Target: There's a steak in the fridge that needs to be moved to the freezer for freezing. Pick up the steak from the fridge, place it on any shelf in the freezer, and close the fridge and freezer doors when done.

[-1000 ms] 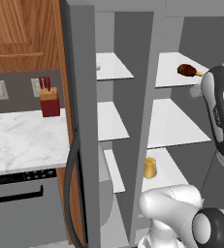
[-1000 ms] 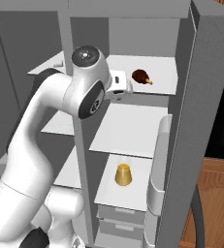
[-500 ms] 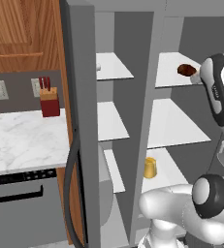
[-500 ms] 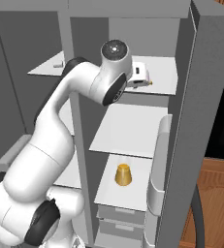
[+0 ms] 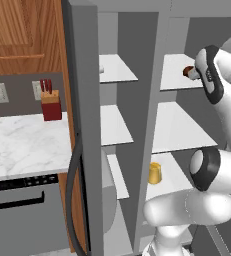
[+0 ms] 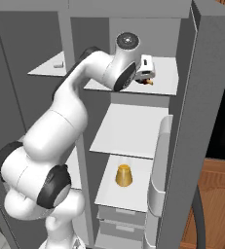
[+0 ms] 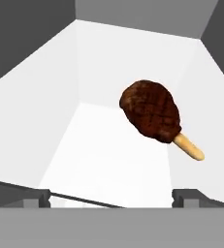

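One tool (image 7: 111,196) open before steak (image 7: 151,112)

The top fridge shelf (image 7: 108,145) is white and carries the steak (image 7: 152,110), which lies toward the shelf's right side, its tan bone end pointing at the right wall. A lower fridge shelf (image 6: 133,189) bears a yellow cup (image 6: 124,175) near its middle.

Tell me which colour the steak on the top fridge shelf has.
Dark red-brown, with a tan-orange stick end; the steak shows best in the hand view.
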Available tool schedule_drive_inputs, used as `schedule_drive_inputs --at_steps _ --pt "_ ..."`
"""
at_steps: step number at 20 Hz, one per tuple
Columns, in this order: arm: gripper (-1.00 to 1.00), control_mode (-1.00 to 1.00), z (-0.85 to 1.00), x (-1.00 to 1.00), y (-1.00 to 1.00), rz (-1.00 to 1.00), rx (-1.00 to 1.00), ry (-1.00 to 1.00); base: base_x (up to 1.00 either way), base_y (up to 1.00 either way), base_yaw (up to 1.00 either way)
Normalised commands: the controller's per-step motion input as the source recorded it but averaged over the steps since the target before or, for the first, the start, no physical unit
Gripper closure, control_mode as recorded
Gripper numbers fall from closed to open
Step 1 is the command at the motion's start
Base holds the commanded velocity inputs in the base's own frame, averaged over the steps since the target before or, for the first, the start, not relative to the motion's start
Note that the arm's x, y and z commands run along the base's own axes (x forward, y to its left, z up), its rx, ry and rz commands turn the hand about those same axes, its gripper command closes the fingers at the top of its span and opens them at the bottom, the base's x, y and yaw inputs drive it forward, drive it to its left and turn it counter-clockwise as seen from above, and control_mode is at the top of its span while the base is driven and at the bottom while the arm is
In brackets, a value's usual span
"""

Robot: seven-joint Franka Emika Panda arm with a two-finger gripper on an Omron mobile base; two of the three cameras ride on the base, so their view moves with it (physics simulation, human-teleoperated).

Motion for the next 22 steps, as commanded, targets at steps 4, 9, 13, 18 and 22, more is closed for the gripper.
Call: schedule_drive_inputs --at_steps 4,9,13,18,22 --pt "-1.00 -1.00 0.00 0.42 -0.41 0.12 0.00 0.00 0.00 0.00 0.00" --pt "-1.00 -1.00 -0.03 0.52 -0.28 0.13 0.00 0.02 0.00 0.00 0.00" --pt "-1.00 -1.00 -0.03 0.56 -0.21 0.12 0.00 0.05 0.00 0.00 0.00" --pt "-1.00 -1.00 -0.10 0.49 -0.14 0.10 0.00 0.04 0.00 0.00 0.00" --pt "-1.00 -1.00 -0.14 0.32 -0.13 0.08 0.00 0.04 0.00 0.00 0.00"
